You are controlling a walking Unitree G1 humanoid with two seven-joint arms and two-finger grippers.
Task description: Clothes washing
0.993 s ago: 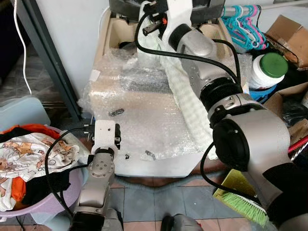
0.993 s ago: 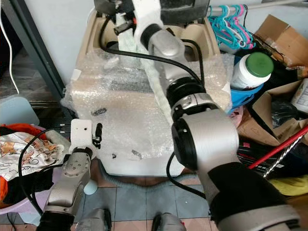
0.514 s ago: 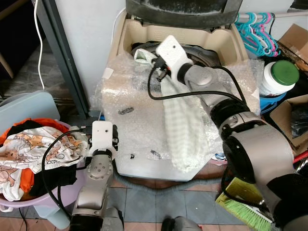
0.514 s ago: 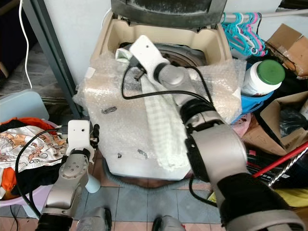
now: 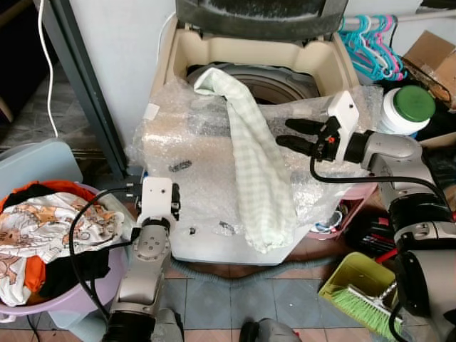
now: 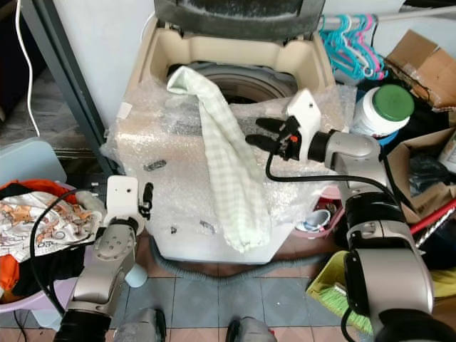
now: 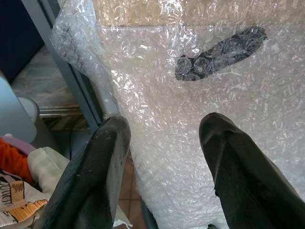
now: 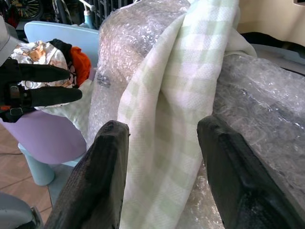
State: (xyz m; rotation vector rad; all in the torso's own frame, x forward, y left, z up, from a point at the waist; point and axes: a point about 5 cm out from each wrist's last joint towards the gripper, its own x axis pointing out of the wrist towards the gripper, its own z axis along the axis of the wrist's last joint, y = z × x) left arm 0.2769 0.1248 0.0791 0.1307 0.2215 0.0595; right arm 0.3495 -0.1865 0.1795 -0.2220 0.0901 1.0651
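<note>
A: Start from the left. What is there?

B: A purple basin (image 5: 43, 303) full of clothes (image 5: 43, 228) stands on a light blue chair, just beside the left gripper (image 5: 173, 204) on its outer side. These pieces wait for their turn, I think.

A: And this gripper itself?

B: It is spread apart and holds nothing. It hovers low at the front of the washing machine (image 5: 182, 57), whose bubble wrap (image 7: 190, 119) is directly ahead of the fingers (image 7: 102, 167). It looks parked there to stay out of the way.

A: Where is the task's thing?

B: The green checked towel (image 5: 260, 164) lies draped over the wrapped front of the machine. One end sits at the rim of the drum opening (image 5: 278, 85); the rest hangs down the front, between the two grippers. So it is only half loaded.

A: The right gripper (image 5: 285, 132)?

B: It is released too, fingers (image 8: 107, 181) wide, and it points at the towel from the side, just beside the cloth. Whether a fingertip touches the fabric is hard to tell. Probably it is lined up to grasp the middle and lift the hanging part into the drum.

A: Further right?

B: A white jar with green lid (image 5: 407, 107), well behind the right wrist.
</note>
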